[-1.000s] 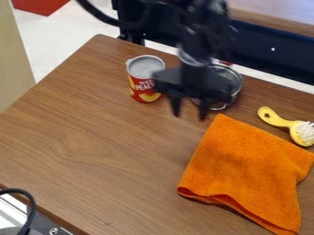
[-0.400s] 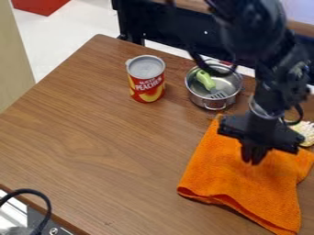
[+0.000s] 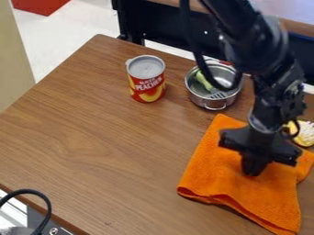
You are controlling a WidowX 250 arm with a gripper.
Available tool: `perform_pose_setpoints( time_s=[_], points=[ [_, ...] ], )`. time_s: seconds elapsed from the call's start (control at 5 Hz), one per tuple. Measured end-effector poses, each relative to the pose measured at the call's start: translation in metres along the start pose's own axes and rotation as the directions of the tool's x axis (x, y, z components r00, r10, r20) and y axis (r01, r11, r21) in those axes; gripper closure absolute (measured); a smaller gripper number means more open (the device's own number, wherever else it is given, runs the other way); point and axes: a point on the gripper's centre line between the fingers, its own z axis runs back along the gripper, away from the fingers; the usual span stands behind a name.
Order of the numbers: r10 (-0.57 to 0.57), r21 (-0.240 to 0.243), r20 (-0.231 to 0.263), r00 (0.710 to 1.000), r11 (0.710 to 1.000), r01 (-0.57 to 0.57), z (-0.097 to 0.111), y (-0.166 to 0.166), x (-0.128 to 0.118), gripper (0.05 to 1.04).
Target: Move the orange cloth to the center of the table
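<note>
On the right side of the wooden tabletop, the orange cloth lies partly folded, directly below the gripper, whose lower end is over the cloth's upper middle; whether it is spread or pinching cloth, I cannot tell. Beyond the cloth sits a metal pot holding a green-handled utensil, with a red-and-yellow can to its left. A bristled brush is partly hidden beside the arm. Pale floor shows behind.
</note>
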Motion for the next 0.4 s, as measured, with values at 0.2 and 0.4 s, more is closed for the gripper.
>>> perform_pose_setpoints(
  time_s=[0.2, 0.4],
  points=[
    [0.0, -0.01, 0.011, 1.0, 1.0, 0.0, -0.0019, 0.0049, -0.0016, 1.031],
    [0.006, 0.002, 0.003, 1.0, 1.0, -0.006, -0.0031, 0.0139, -0.0029, 1.031]
  ],
)
